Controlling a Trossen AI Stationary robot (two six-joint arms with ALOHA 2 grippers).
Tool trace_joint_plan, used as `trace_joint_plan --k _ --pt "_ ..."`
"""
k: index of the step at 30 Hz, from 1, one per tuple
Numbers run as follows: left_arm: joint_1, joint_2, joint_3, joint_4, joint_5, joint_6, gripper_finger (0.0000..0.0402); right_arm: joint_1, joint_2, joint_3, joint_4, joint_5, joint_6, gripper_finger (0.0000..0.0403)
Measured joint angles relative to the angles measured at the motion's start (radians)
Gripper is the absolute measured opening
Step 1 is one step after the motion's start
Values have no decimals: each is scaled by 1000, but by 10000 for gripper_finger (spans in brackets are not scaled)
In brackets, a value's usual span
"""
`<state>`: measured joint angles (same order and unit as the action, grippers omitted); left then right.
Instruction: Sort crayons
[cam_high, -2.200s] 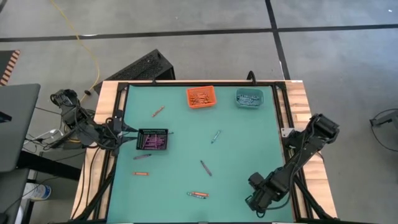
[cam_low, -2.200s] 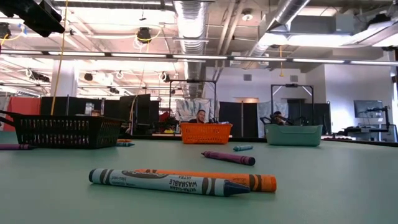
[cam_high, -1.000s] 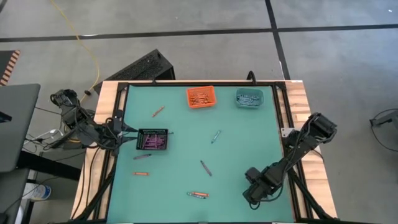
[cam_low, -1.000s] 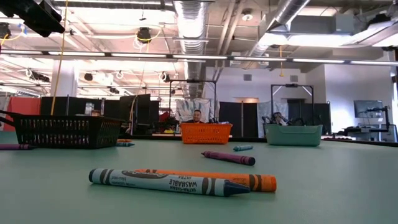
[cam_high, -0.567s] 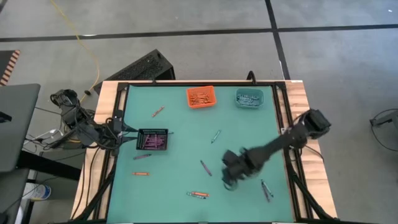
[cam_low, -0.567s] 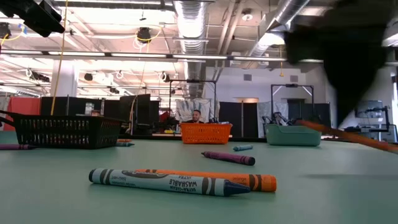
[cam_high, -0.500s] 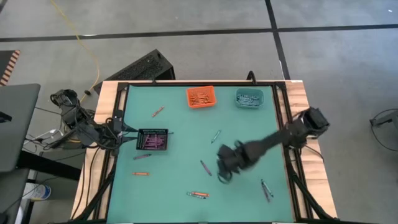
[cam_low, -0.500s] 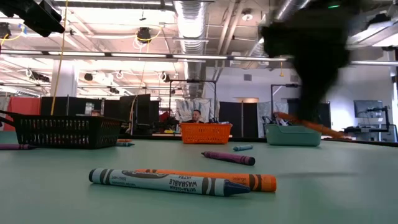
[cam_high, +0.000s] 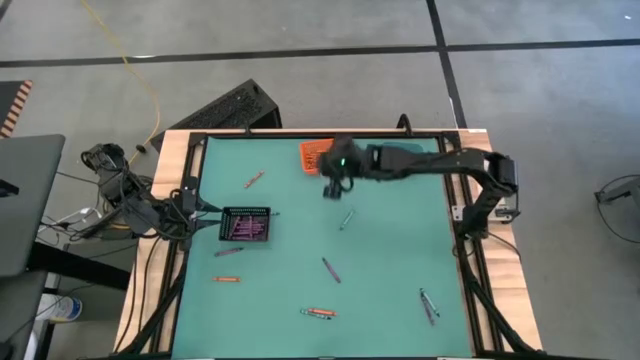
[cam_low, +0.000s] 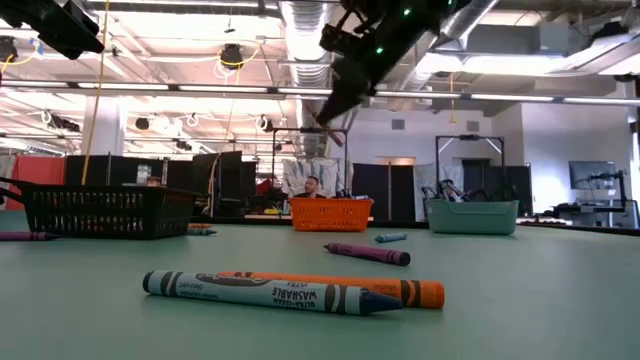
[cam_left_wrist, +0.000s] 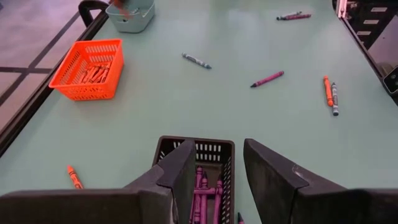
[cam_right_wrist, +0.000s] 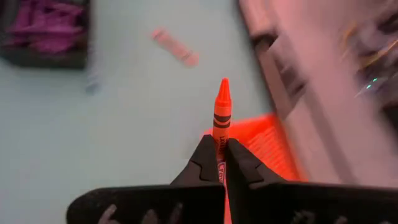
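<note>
High view. The right gripper (cam_high: 335, 186), at the end of its dark arm stretched across the far part of the green table (cam_high: 400, 250), hangs at the near edge of the orange mesh plastic bin (cam_high: 315, 155), partly covering it. The left gripper sits at the table's left edge beside the black mesh bin (cam_high: 245, 225) of purple crayons and is much farther from the orange bin. Loose crayons lie scattered: a purple one (cam_high: 330, 270) mid-table, a teal one (cam_high: 346, 219) just below the right gripper, and a blue and orange pair (cam_high: 318, 313) at the near edge.

Low view. The right arm comes down from above, over the orange bin (cam_low: 331, 213) in the distance. The blue crayon (cam_low: 270, 292) and the orange one (cam_low: 400, 290) lie touching in the foreground.

Left wrist view. The left gripper (cam_left_wrist: 214, 180) hovers over the black bin (cam_left_wrist: 199, 155), jaws standing apart and holding nothing.

Right wrist view. The jaws of the right gripper (cam_right_wrist: 219, 163) are closed on a thin orange wax crayon (cam_right_wrist: 220, 115). Its long axis runs straight out from the fingertips, point leading. The orange bin (cam_right_wrist: 261, 149) lies below and to the right of the tip, beside the fingers.

Judgement: the crayon is carried over or at the rim of its matching bin. The release depends on the tip clearing the near wall, so the crayon drops inside rather than onto the table.
</note>
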<state>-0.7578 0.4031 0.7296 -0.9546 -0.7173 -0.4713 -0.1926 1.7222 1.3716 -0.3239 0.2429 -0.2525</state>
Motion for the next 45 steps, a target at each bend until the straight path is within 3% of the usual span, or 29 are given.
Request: trace_joint_plan --k 4,10,16,22,32,40,45 --pt "0 0 0 0 0 0 125 -97 0 0 146 -13 -165 8" --pt "0 0 0 0 0 0 125 -211 7 -2 196 -154 -201 8" --pt "0 0 0 0 0 0 125 -255 73 -2 215 -166 -204 9" --pt "0 0 0 0 1 0 125 -260 156 -2 210 -155 -246 26" --pt "0 0 0 0 1 0 125 -251 197 -2 170 -12 -282 61" --pt "0 0 0 0 0 0 125 -205 119 -2 76 -4 -240 72" --pt "0 0 0 0 0 0 125 -122 18 -1 -73 -13 -58 72"
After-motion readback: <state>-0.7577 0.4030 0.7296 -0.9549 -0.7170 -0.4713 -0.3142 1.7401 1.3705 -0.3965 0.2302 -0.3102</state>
